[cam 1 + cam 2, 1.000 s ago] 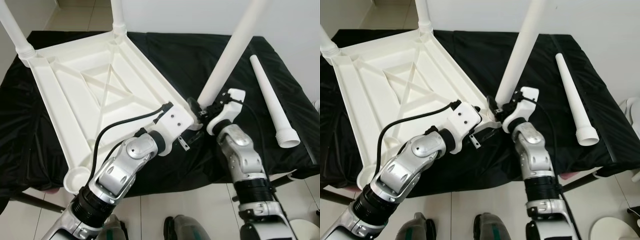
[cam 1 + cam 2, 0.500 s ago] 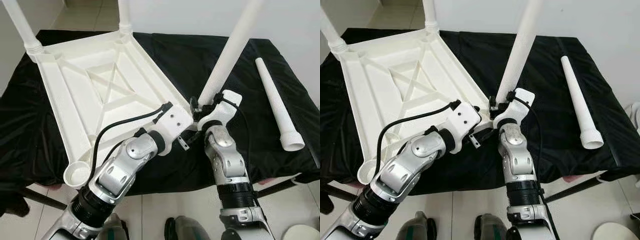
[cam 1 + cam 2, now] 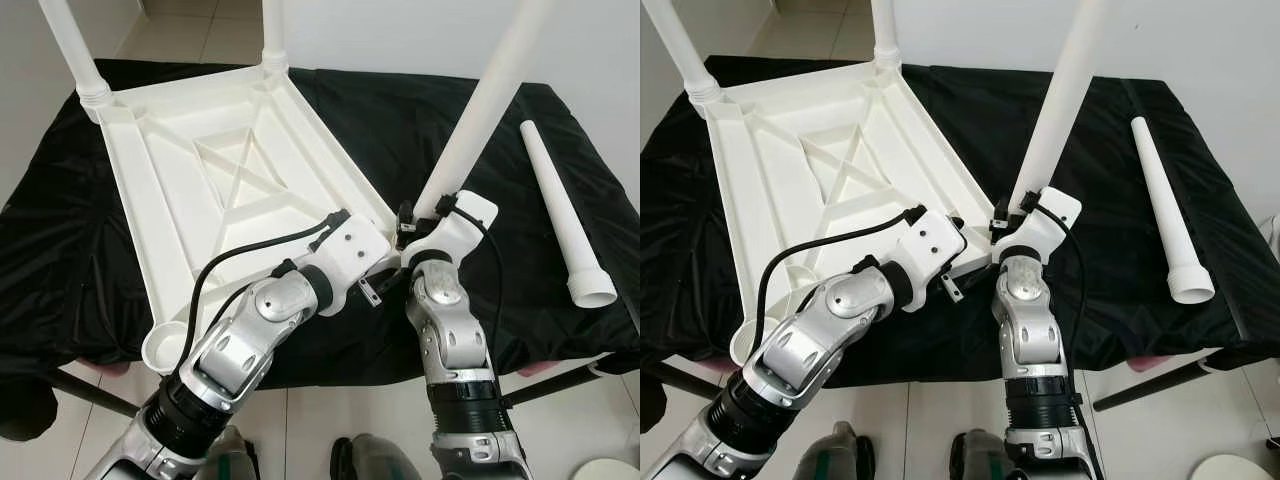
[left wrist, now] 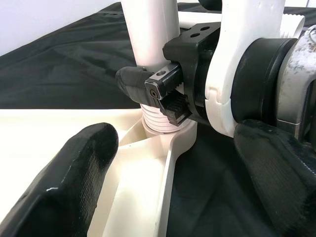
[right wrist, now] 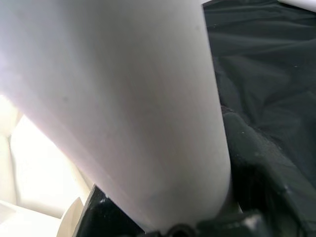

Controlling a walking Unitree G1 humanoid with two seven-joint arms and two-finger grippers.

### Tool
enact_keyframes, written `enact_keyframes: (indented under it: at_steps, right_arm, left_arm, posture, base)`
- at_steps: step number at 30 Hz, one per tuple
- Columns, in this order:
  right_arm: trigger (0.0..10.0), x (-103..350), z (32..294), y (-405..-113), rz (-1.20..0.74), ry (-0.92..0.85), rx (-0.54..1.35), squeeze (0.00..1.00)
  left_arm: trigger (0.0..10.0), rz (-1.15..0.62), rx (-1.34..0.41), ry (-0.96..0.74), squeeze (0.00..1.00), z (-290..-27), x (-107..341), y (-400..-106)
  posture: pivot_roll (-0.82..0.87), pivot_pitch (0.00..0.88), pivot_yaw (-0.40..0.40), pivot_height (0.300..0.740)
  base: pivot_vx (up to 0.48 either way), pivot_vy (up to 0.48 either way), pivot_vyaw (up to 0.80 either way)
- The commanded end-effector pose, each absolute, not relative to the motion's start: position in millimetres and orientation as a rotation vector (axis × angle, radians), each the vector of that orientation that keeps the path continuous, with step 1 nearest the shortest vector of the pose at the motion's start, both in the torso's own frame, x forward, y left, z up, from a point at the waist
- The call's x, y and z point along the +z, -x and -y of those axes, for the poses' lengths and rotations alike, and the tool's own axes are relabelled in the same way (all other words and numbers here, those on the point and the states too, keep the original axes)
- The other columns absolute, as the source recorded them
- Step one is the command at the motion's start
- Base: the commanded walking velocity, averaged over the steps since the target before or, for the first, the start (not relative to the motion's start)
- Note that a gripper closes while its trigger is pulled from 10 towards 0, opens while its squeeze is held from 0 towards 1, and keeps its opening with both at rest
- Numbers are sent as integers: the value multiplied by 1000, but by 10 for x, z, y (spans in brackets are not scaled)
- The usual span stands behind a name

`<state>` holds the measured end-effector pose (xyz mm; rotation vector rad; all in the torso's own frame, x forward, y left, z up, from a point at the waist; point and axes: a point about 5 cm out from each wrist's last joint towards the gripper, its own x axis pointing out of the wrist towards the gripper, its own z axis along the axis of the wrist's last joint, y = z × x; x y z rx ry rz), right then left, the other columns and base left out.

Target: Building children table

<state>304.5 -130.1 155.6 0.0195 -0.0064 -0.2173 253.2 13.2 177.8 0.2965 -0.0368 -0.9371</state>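
A white plastic children's table lies upside down on a black cloth. Two legs stand in its far corners. At the near right corner a third white leg rises tilted to the right, its threaded end in the corner socket. My right gripper is shut on this leg just above the thread. My left gripper is open, with its fingers on either side of the same table corner. The fourth leg lies loose on the cloth to the right.
The near left corner has a round socket with nothing in it. The black cloth covers a low table with a white wall behind it. Tiled floor runs along the near edge, where my feet show.
The camera has shifted, so the whole scene sits further right. My right forearm has swung in to the left under its wrist, still gripping the leg. The left gripper stays at the corner.
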Motion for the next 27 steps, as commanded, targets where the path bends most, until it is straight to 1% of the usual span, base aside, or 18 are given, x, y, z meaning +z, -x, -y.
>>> enact_keyframes:
  at_steps: [1, 7, 8, 16, 17, 20, 21, 23, 24, 26, 27]
  right_arm:
    - [10000, 1472, 1406, -3006, -34, 30, -286, 0]
    - [10000, 1500, 1447, -2980, -14, 37, -271, 0]
    - [10000, 1502, 1462, -2971, -11, 42, -271, 1000]
    - [10000, 1521, 1476, -2960, 24, 12, -211, 1000]
    - [10000, 1544, 1464, -2981, 43, -29, -159, 1000]
    - [10000, 1550, 1447, -2997, 44, -44, -116, 1000]
    - [10000, 1555, 1405, -3027, 43, -65, -23, 0]
    - [10000, 1562, 1361, -3051, 43, -82, 79, 0]
    - [10000, 1562, 1361, -3051, 43, -82, 79, 0]
    - [10000, 1548, 1389, -3107, 38, -39, 249, 0]
    - [10000, 1548, 1426, -3131, 41, -14, 296, 0]
  left_arm:
    - [10000, 29, -953, -308, 0, -128, 1739, -2529]
    - [10000, 25, -942, -316, 0, -168, 1727, -2544]
    - [10000, 25, -939, -318, 0, -174, 1728, -2549]
    - [10000, 29, -932, -321, 0, -188, 1736, -2569]
    - [10000, 31, -930, -324, 0, -190, 1739, -2575]
    - [10000, 32, -930, -325, 0, -191, 1741, -2579]
    - [10000, 34, -929, -326, 0, -192, 1746, -2586]
    - [10000, 37, -929, -327, 0, -194, 1751, -2592]
    - [10000, 37, -929, -327, 0, -194, 1751, -2592]
    - [10000, 44, -931, -329, 0, -182, 1768, -2604]
    - [10000, 46, -931, -328, 0, -178, 1774, -2608]
  posture:
    - [-125, 0, -42, 740]
    - [-124, 0, -45, 740]
    - [-122, 0, -47, 740]
    - [-118, 0, -45, 740]
    - [-117, 0, -44, 740]
    - [-117, 0, -43, 740]
    - [-118, 0, -43, 740]
    - [-118, 0, -42, 740]
    - [-118, 0, -42, 740]
    - [-116, 0, -43, 740]
    - [-116, 0, -44, 740]
  base:
    - [0, 0, 0]
    - [0, 0, 0]
    - [0, 0, 0]
    - [0, 0, 0]
    - [0, 0, 0]
    - [0, 0, 0]
    - [0, 0, 0]
    - [0, 0, 0]
    - [0, 0, 0]
    - [0, 0, 0]
    - [0, 0, 0]
